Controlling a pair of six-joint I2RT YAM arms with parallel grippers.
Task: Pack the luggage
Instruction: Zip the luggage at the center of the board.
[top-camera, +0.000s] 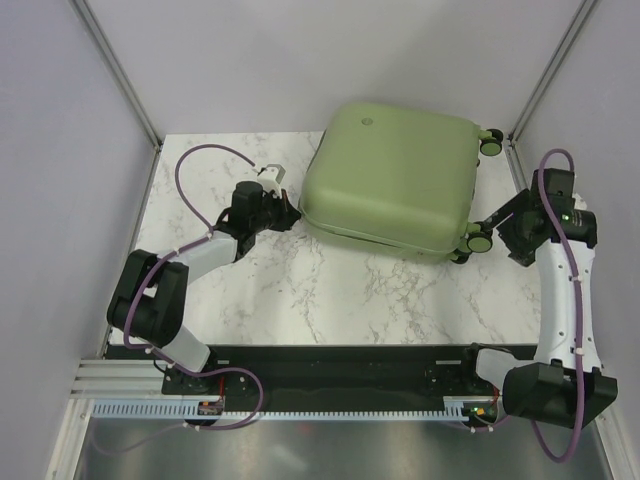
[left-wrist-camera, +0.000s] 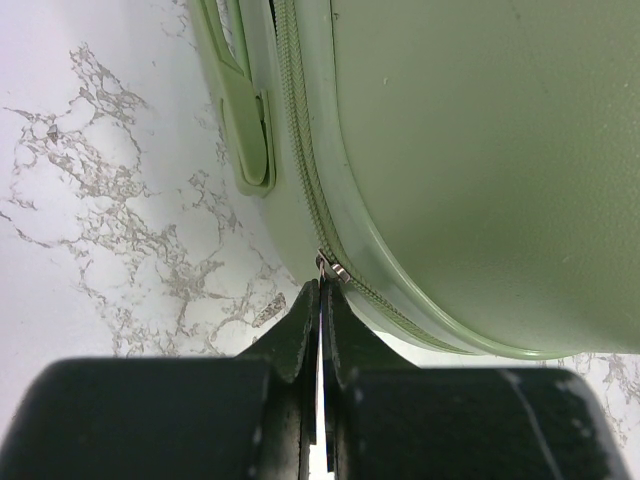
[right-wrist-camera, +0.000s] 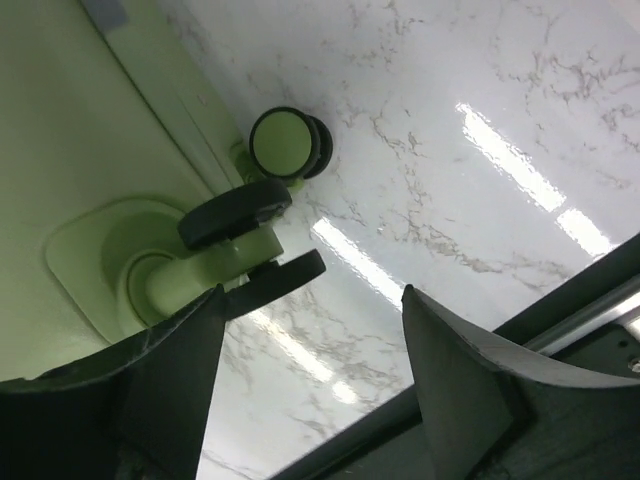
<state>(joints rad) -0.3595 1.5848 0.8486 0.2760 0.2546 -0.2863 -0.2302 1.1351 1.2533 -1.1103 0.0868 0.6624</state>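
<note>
Marble surface (top-camera: 330, 300) runs from the arm bases out to the luggage (top-camera: 390, 180), which lies flat and shut toward the far right. At its left edge the left fingers (left-wrist-camera: 312, 325) are clenched on the zipper pull (left-wrist-camera: 328, 268). The right fingers (top-camera: 498, 226) stand released beside a wheel (right-wrist-camera: 235, 213), grasping nothing. Zipping looks like the step in hand: draw the pull along the zipper track (left-wrist-camera: 300, 150), following the corner's curve rather than yanking outward, and brace the shell if it slides.

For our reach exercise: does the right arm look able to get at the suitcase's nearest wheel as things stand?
Probably yes. The right gripper is open right beside that wheel, with one finger close by it. Nothing stands between them, so the way looks free.
</note>
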